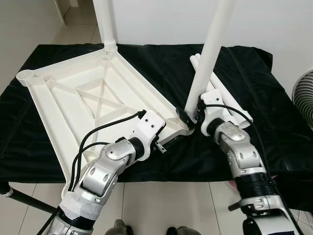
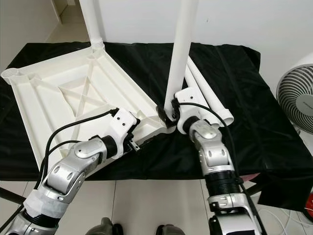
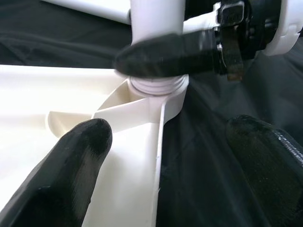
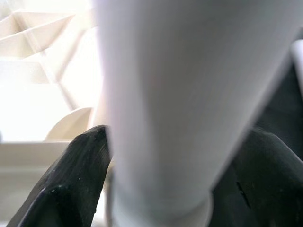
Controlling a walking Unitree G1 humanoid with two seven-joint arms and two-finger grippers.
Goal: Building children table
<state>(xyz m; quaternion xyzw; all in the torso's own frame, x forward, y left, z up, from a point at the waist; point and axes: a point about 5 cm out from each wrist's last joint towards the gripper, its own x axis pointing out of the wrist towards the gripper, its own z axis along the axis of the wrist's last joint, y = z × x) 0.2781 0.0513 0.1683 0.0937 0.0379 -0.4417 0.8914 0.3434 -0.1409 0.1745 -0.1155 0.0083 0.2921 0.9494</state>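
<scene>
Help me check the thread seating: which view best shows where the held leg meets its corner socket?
The left wrist view: the leg's threaded end sits in the corner socket, close up. The eye views show the joint small, behind the right gripper. The right wrist view shows mostly the leg's shaft.

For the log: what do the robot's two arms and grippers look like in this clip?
Both arms are jointed silver metal segments with black bands at the joints. Each wrist carries a white block housing, with black cables looping from it back along the forearm. The left gripper and right gripper each have two thick, rounded matte-black fingers. The left arm's upper part is wrapped in white tape or cloth.
</scene>
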